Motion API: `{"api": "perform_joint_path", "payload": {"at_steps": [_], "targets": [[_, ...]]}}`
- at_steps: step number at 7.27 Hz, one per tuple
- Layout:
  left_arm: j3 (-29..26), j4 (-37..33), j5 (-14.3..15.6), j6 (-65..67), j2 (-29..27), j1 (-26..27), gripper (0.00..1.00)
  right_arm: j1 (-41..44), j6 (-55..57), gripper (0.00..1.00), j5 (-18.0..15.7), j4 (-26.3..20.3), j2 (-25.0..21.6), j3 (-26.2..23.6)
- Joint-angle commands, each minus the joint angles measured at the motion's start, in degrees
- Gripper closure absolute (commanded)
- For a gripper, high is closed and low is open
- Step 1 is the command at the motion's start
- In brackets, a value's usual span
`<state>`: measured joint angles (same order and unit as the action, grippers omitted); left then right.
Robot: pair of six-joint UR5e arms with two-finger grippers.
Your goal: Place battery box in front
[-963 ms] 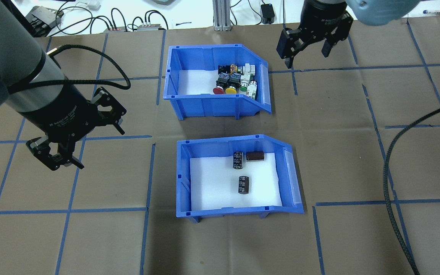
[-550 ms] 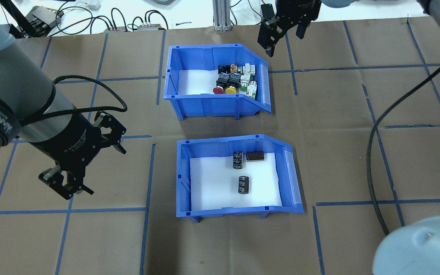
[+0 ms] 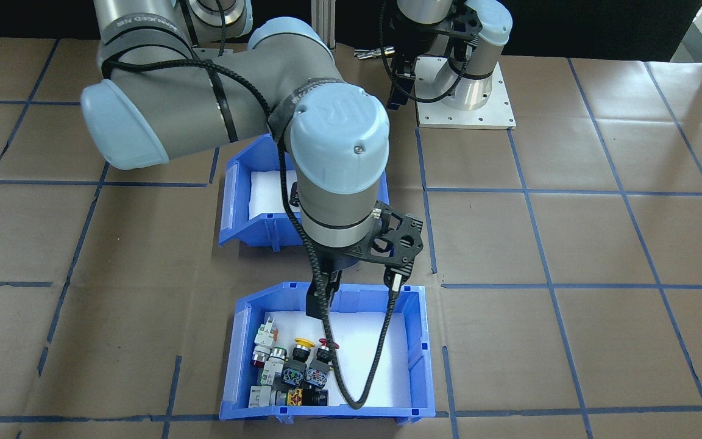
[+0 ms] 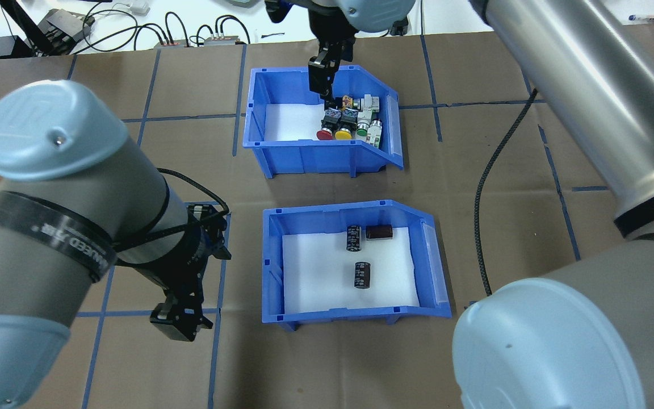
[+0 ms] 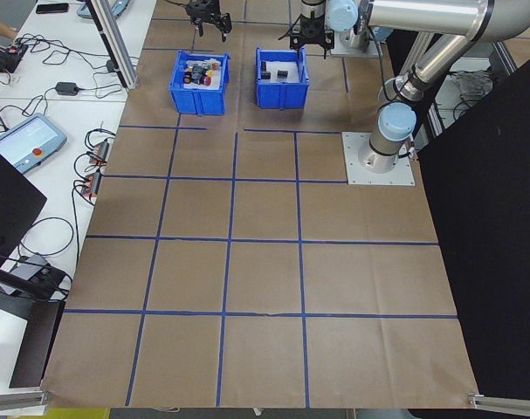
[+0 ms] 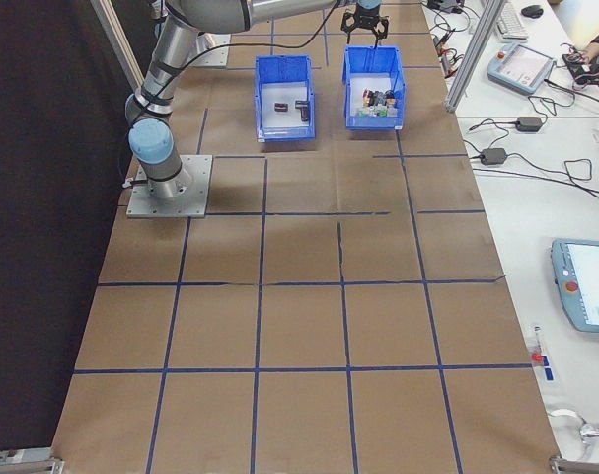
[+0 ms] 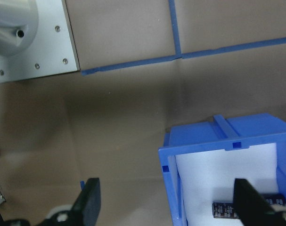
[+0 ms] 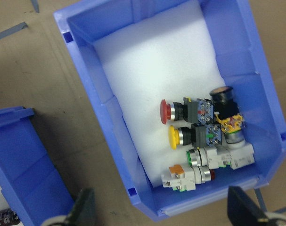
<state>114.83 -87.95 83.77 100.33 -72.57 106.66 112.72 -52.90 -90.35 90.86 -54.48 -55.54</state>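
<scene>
The battery box (image 4: 271, 267), a blue bin with white foam and three dark cells (image 4: 362, 275), sits nearer the robot. Much of the battery box (image 3: 236, 213) is hidden behind the right arm in the front view. My left gripper (image 4: 183, 319) hangs open to the left of the box, and a corner of the box (image 7: 199, 151) shows between its fingers (image 7: 90, 200). My right gripper (image 4: 327, 76) is open above the far wall of the switch bin (image 4: 259, 122), and its fingertips (image 8: 241, 209) frame that bin's end wall. Neither gripper holds anything.
The switch bin (image 3: 415, 360) holds several red, yellow and white push-buttons (image 8: 199, 136). The right arm's cable (image 3: 381, 341) loops in the air above it. The left arm's base plate (image 7: 29, 42) lies near. Cables and devices (image 4: 191, 34) line the far table edge.
The right gripper swung left from beyond the switch bin's right corner to above its far wall. The left gripper moved nearer and rightward, toward the battery box. Both stayed open.
</scene>
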Motion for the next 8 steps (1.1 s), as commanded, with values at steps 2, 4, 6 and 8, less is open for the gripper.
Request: {"api": "perform_joint_path", "payload": {"at_steps": [2,4,6,8], "targets": [[4.34,9.28,-0.89,10.12,-5.27,7.13,0.01,1.19,-10.28,0.0,-0.44,1.33,1.74,-3.32],[4.35,16.02,-0.89,13.28,-10.89,10.75,0.01,1.54,-9.59,0.0,-0.52,8.16,1.66,-8.06],[4.61,19.04,-0.98,15.58,-13.55,13.3,0.01,2.15,-8.72,0.0,-0.53,21.56,2.09,-15.43],[4.61,21.75,-0.89,16.47,-15.92,14.37,0.0,2.33,-6.18,0.0,-0.61,26.56,2.54,-19.68]]}}
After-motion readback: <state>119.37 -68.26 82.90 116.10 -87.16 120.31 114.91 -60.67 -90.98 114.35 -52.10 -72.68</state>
